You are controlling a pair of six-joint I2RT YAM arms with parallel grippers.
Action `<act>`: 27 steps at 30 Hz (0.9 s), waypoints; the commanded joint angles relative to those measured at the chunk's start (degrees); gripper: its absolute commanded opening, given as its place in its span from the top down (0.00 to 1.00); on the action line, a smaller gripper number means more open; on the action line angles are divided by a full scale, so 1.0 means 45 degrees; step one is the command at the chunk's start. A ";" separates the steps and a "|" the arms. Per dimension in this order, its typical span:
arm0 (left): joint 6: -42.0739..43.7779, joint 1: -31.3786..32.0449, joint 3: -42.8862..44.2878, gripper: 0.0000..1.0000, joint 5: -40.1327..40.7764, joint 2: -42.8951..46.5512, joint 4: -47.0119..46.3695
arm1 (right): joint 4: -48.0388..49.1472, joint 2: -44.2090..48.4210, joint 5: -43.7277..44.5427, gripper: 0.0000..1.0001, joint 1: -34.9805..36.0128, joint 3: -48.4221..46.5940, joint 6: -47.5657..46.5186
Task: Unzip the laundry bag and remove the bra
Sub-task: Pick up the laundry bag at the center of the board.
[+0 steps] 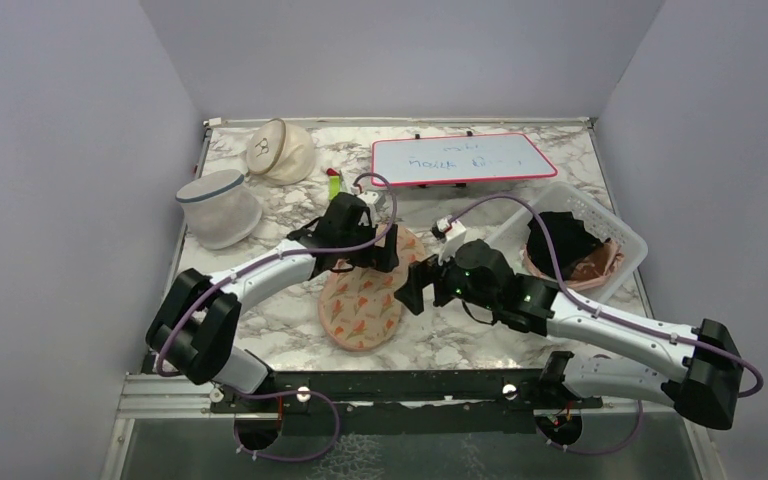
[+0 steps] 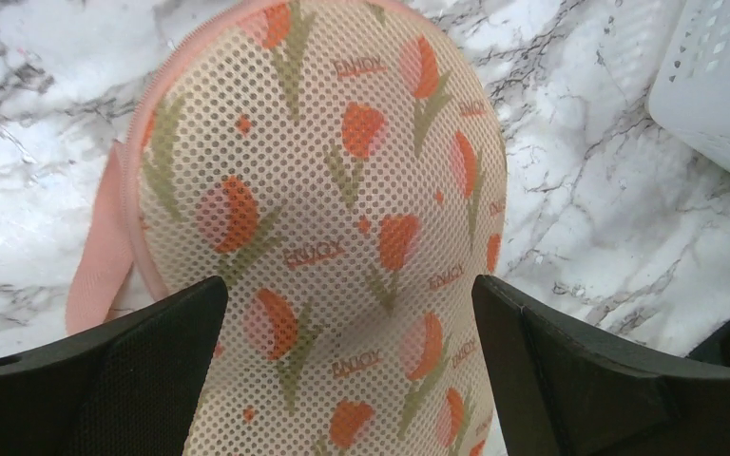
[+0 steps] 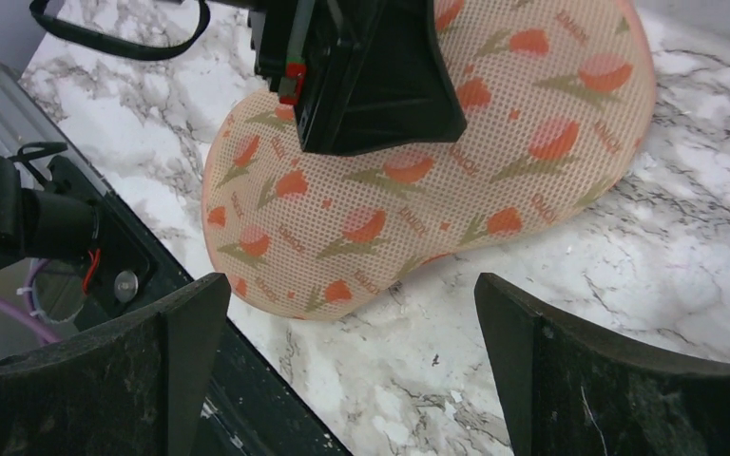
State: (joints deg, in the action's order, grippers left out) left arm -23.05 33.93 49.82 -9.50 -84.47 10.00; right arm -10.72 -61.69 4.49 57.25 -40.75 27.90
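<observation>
The laundry bag [image 1: 362, 305] lies flat on the marble table, peanut-shaped peach mesh printed with orange-red tulips. It fills the left wrist view [image 2: 342, 218] and shows in the right wrist view [image 3: 418, 190]. It looks shut; the bra is hidden. My left gripper [image 1: 365, 255] hovers over the bag's far lobe, open, jaws on either side of it [image 2: 347, 323]. My right gripper [image 1: 415, 288] is open and empty just right of the bag's waist, over bare marble [image 3: 347, 323]. A pink strap [image 2: 100, 266] shows at the bag's left edge.
A white perforated basket [image 1: 600, 225] at the right holds a black cloth and a brownish-pink garment. A white mesh cylinder bag [image 1: 218, 207] and a cream dome bag [image 1: 282, 150] stand at the back left. A red-framed whiteboard [image 1: 460, 158] lies at the back.
</observation>
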 commanded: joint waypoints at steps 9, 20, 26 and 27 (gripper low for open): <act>0.0803 0.1182 -0.0449 0.01 0.3017 0.2466 0.1329 | -0.1581 0.1519 0.2673 0.01 -0.0129 0.0462 0.0073; 0.0772 0.6016 -0.0167 0.11 0.7397 0.2293 0.2128 | -0.3856 0.2264 0.4993 0.00 -0.1371 0.0363 0.1847; 0.1316 0.6966 0.0475 0.13 0.8397 0.0077 0.2387 | -0.4525 0.2562 0.4878 0.00 -0.2290 0.0104 0.1822; 0.1384 0.7002 0.0562 0.13 0.8414 -0.0144 0.2351 | -0.4624 0.2714 0.4990 0.00 -0.2310 0.0117 0.1878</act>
State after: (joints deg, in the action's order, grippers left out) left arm -18.98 64.38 50.19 22.65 -80.95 18.96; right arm -28.23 -51.51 23.75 47.35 -39.27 34.87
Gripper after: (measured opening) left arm 0.871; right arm 0.996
